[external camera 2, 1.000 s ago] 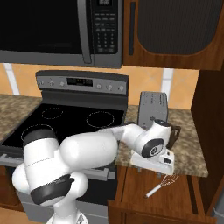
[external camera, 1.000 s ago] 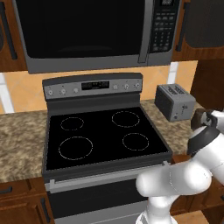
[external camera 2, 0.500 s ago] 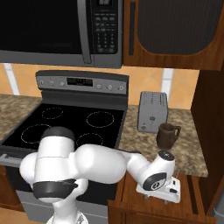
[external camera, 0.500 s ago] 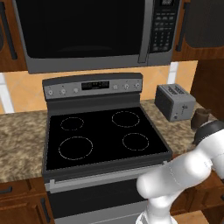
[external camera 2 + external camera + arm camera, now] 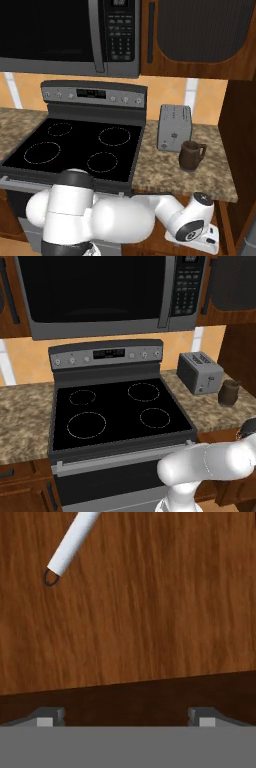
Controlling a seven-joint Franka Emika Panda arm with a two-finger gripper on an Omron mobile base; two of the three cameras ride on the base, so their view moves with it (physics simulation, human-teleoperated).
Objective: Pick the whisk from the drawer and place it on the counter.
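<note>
In the hand view the whisk's point(image 5: 74, 541) thin pale handle lies slanted at the upper left, its small end loop pointing down-left; the wire head is out of frame. It rests on the reddish-brown floor of the drawer point(image 5: 150, 612). My gripper point(image 5: 126, 717) hovers above that floor, open, with both fingertips point(image 5: 50, 717) wide apart and nothing between them; the handle lies ahead and to the left. In the right base view my hand point(image 5: 196, 233) is in front of the speckled granite counter point(image 5: 165, 170) and hides the whisk there. The counter point(image 5: 200, 406) also runs right of the stove.
A steel toaster point(image 5: 175, 127) and a dark mug point(image 5: 191, 155) stand on the counter to the right of the black stovetop point(image 5: 80, 150). A microwave point(image 5: 100, 291) hangs above. A tall wooden cabinet side point(image 5: 242, 150) closes off the right.
The arm has drawn back from the counter to above the open drawer. The hand now covers the spot where the whisk showed in the right base view.
</note>
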